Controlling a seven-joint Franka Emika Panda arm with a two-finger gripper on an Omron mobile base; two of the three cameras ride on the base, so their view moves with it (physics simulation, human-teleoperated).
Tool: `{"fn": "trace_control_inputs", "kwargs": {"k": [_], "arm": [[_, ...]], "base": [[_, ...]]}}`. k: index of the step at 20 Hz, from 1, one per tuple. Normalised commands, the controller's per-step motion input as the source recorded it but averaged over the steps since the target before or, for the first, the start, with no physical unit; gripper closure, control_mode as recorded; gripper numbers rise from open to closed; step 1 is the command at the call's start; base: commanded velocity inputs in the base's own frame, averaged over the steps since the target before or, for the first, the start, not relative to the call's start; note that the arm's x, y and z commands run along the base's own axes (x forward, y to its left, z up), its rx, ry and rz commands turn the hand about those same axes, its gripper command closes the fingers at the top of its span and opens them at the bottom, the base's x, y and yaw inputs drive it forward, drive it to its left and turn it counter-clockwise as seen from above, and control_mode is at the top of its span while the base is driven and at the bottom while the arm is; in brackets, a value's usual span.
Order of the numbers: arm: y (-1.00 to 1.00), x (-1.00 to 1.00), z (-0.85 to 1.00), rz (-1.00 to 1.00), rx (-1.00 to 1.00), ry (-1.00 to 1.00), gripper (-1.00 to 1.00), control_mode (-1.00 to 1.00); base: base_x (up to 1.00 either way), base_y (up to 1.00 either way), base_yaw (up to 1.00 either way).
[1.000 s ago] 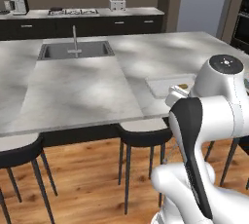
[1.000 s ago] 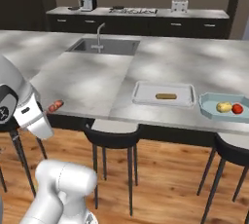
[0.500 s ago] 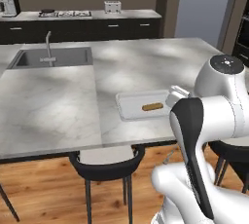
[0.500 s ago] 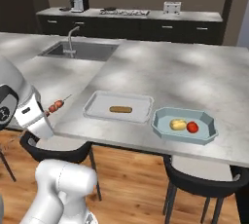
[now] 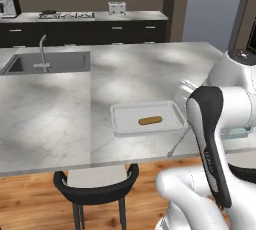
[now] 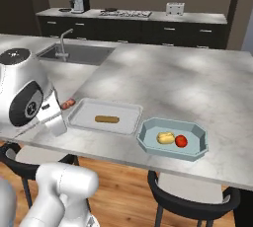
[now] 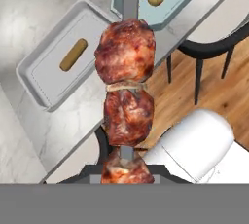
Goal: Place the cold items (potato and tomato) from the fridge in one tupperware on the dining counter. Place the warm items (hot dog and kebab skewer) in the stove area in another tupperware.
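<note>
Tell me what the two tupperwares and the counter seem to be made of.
White tupperware: likely matte plastic, with flat colour and soft moulded rim. Blue tupperware: probably similar plastic, pale with faceted corners. Dining counter: looks like polished marble or marble-look stone, grey-veined with faint sheen.

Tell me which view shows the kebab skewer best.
The hand view: the kebab skewer runs up its middle, meat chunks clear. The right base view catches one reddish end beside the arm; the left base view a thin stick.

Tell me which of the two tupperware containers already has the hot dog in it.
The white rectangular tupperware, holding the hot dog. The light blue tupperware beside it holds the potato and tomato.
</note>
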Motion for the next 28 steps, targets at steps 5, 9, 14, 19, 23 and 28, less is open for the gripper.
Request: {"fn": "trace_control_inputs", "kwargs": {"k": [5, 9, 14, 19, 23, 28], "arm": [[-0.25, 1.0, -0.08, 0.96, 0.25, 0.36, 1.0, -1.0], [-0.17, 0.88, -0.28, 1.0, 0.0, 0.21, 1.0, -1.0], [-0.05, 0.69, -0.33, 1.0, 0.0, 0.08, 1.0, -1.0], [-0.08, 0.44, -0.45, 0.99, 0.0, 0.02, 1.0, -1.0], [-0.13, 0.38, -0.54, 1.0, 0.0, 0.0, 1.0, -1.0], [-0.14, 0.44, -0.52, 0.98, 0.0, -0.01, 1.0, -1.0]], "base": [[0.0, 0.0, 0.0], [0.0, 0.0, 0.0], [0.0, 0.0, 0.0], [0.0, 0.0, 0.0], [0.0, 0.0, 0.0], [0.0, 0.0, 0.0]]}}
